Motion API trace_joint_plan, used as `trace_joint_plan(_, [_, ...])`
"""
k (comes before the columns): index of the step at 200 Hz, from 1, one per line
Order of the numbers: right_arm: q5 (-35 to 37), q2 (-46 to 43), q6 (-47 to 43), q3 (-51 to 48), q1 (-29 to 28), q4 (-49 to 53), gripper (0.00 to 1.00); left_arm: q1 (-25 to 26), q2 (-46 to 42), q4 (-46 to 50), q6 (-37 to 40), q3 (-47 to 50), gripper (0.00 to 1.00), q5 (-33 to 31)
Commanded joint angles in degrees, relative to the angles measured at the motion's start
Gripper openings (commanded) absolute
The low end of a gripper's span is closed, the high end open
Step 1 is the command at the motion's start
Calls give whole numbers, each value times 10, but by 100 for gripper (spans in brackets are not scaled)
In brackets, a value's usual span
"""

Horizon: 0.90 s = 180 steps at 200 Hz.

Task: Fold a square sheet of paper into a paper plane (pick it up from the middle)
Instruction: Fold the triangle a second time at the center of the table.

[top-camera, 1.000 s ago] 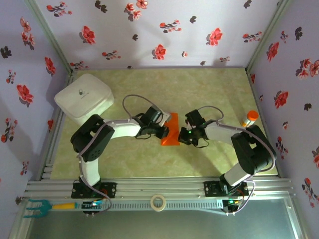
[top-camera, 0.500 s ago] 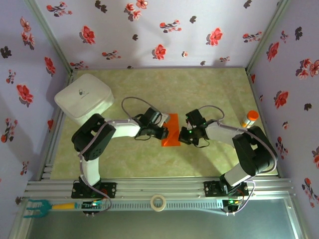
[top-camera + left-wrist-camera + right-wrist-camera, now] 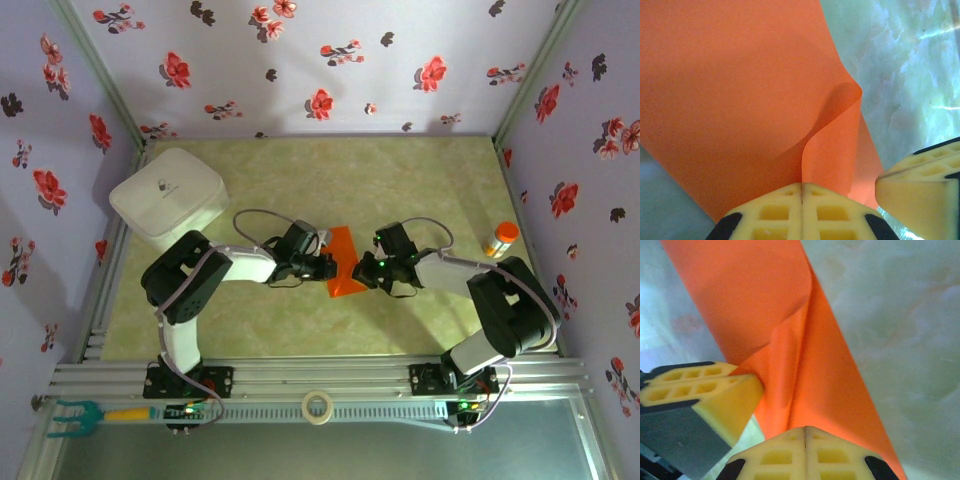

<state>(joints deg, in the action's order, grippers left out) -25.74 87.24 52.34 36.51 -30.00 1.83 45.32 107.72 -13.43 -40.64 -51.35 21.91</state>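
sheet (image 3: 730,100): orange paper, buckled up at centre | l pincer (image 3: 801,187): closed, nipping sheet | r pincer (image 3: 805,430): closed, nipping sheet

paper (image 3: 342,262) on table (image 3: 300,170) centre | left claw (image 3: 801,192) at its left edge | right claw (image 3: 805,432) at its right edge

Bright orange sheet of thin paper (image 3: 343,262), doubled over lengthwise, upper layer curling up, pinched between pressed-together left fingertips (image 3: 775,215) and right fingertips (image 3: 835,455).

one orange sheet (image 3: 343,252), two end effectors (image 3: 329,266) (image 3: 361,272), one box (image 3: 167,197), one bottle (image 3: 501,238), one tape roll (image 3: 318,407).
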Motion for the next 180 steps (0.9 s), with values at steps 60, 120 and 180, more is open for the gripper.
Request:
trace_joint_plan(60, [19, 53, -13, 7, -1, 21, 1, 0, -27, 38, 27, -11, 6, -1])
trace_joint_plan(120, [30, 54, -26, 6, -1, 45, 0, -1, -35, 126, 126, -57, 8, -60])
trace_joint_plan(180, [29, 45, -30, 9, -2, 55, 0, -1, -23, 154, 136, -64, 8, -71])
